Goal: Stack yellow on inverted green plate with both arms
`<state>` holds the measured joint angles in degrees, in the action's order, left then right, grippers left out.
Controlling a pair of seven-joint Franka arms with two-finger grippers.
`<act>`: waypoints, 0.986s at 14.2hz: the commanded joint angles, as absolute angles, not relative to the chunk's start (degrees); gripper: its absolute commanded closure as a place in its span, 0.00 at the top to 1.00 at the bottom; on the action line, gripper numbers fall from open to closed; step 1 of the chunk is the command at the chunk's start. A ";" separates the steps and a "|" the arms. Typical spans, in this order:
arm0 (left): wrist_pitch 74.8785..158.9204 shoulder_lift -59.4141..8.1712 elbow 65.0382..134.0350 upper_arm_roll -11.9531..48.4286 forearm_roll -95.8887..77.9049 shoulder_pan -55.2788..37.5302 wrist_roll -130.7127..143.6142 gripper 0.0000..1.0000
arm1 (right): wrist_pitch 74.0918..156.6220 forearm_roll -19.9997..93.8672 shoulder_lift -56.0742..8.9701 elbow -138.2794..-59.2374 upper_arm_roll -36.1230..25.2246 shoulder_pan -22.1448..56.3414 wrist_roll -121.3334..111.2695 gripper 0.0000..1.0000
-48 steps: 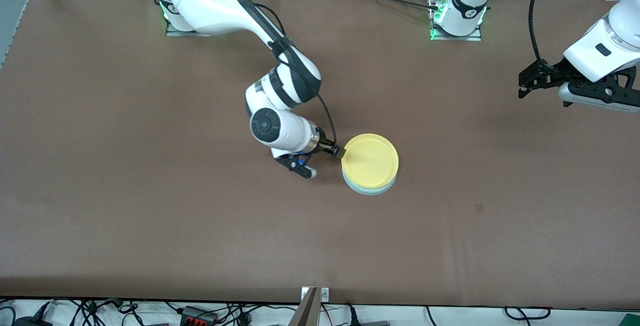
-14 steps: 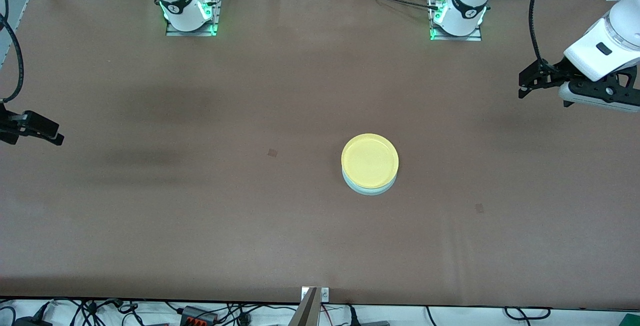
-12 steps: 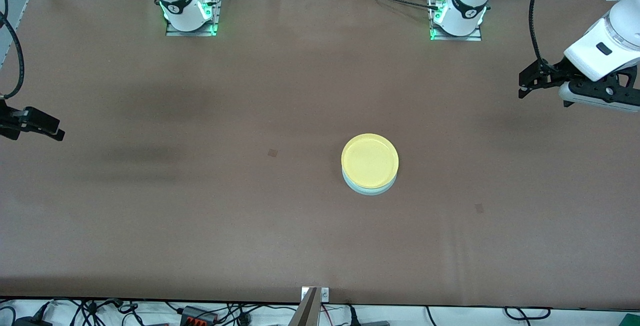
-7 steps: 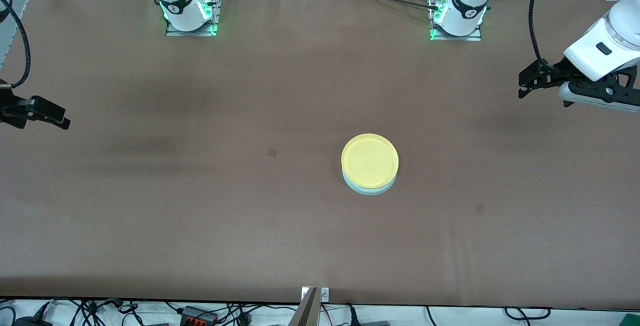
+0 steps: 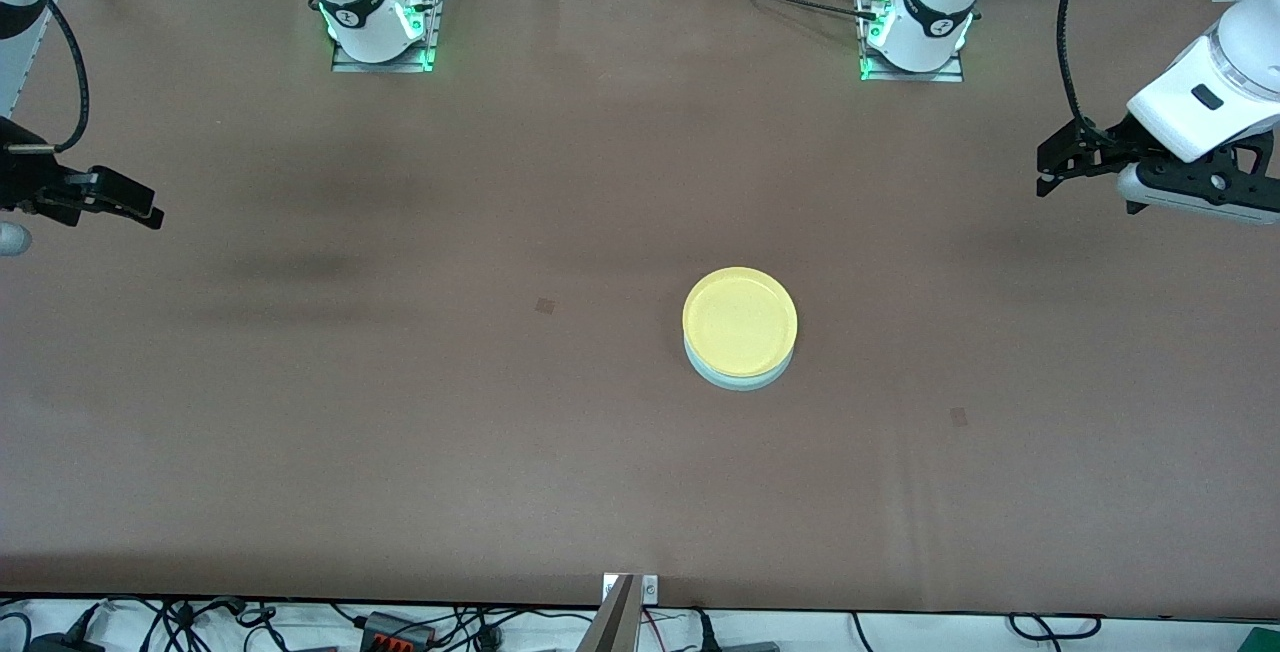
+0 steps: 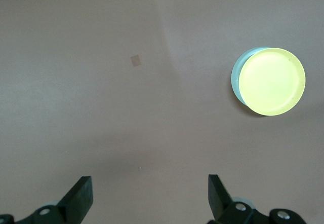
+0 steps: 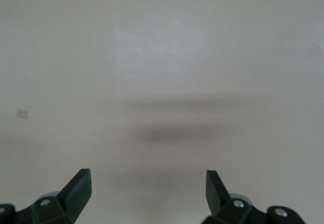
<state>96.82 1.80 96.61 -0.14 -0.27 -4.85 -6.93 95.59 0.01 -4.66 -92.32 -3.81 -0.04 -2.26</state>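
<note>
- Front view: the yellow plate (image 5: 740, 320) is lying on the pale green plate (image 5: 738, 378), a little toward the left arm's end from the middle of the brown table (image 5: 400, 432). Only a thin crescent of the green one is showing at the edge nearer to the front camera.
- Front view: the right gripper (image 5: 120, 204) is being held over the table edge at the right arm's end, and the left gripper (image 5: 1065, 160) over the left arm's end. Both are well apart from the stack, and nothing is being carried. The stacking is judged to be done.
- Left wrist view: the left gripper (image 6: 149, 196) is being shown with its fingers spread wide and empty. The yellow plate (image 6: 272, 81) is sitting slightly off-centre on the green plate (image 6: 236, 79).
- Right wrist view: the right gripper (image 7: 147, 191) is also being shown parted and empty, over bare table (image 7: 162, 57).
- Handling, as a judgement: both plates are looking like light, stiff, smooth plastic, so sliding is being expected. The raised rim is judged the best place for pinching, because the flat centre is offering no hold.
</note>
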 commanded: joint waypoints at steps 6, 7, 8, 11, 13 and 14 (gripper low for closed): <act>95.71 1.14 95.01 -0.62 -1.32 -5.10 -6.77 1.00 | 97.73 -3.25 0.62 -98.96 -2.20 0.26 -1.32 1.00; 95.71 1.14 95.01 -0.62 -1.32 -5.10 -6.68 1.00 | 97.82 -3.34 0.53 -98.96 -2.20 0.70 -0.97 1.00; 95.71 1.14 95.01 -0.62 -1.23 -5.10 -6.68 1.00 | 97.82 -3.25 0.44 -98.96 -2.20 0.79 -0.79 1.00; 95.71 1.14 95.01 -0.62 -1.23 -5.10 -6.68 1.00 | 97.82 -3.25 0.35 -98.88 -2.28 0.62 -0.96 1.00; 95.71 1.14 95.01 -0.62 -1.23 -5.10 -6.68 1.00 | 97.82 -3.25 0.35 -98.53 -2.29 0.70 -1.14 1.00; 95.71 1.14 95.01 -0.62 -1.23 -5.10 -6.59 1.00 | 97.82 -3.25 0.35 -98.18 -2.29 0.70 -1.23 1.00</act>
